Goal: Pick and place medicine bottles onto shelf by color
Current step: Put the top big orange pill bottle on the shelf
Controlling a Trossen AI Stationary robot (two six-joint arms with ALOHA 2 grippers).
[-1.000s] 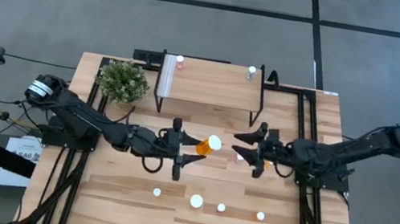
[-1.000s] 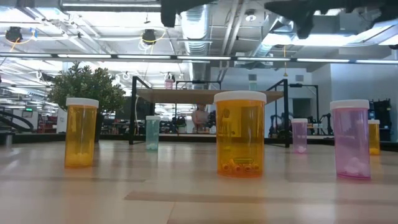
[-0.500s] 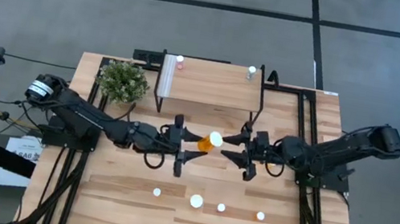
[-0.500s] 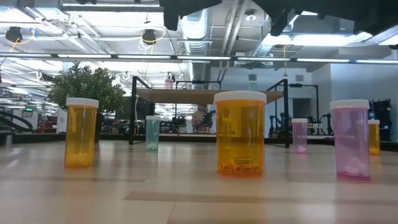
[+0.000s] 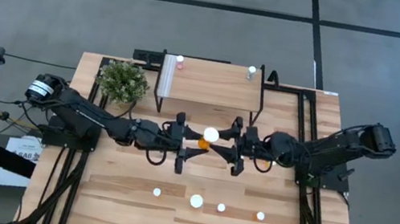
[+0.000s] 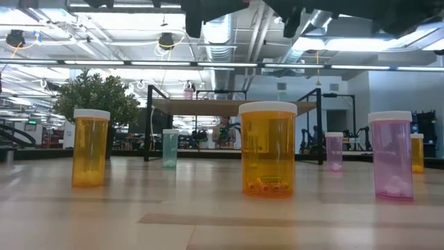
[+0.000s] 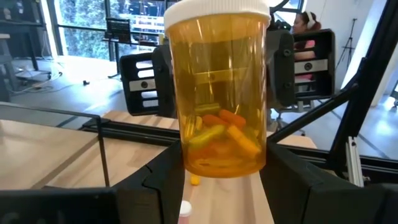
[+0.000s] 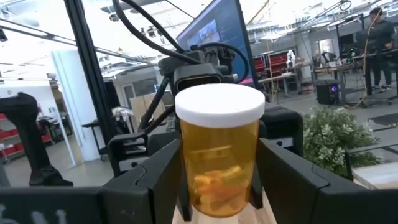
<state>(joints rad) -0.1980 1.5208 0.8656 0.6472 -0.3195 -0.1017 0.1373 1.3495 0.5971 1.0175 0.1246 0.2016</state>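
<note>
Holding the orange bottle [image 5: 206, 137] in our left gripper [image 5: 189, 139]; right gripper [image 5: 232, 144] brackets it, unclosed; early release drops it.

Orange bottles [image 6: 268, 148], pink bottles [image 6: 392, 155] and a teal bottle [image 6: 170, 147] stand before the shelf [image 6: 229, 105].

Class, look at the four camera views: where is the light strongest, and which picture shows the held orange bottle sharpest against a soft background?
Low view: bright ceiling strip lights backlight the standing orange bottles. Left wrist view: the orange pill bottle with the white cap is crisp, its pills visible, while the room behind is softer and window light washes out one side. Right wrist view: a pale, overexposed background. High view: even light, faint shadows.
</note>
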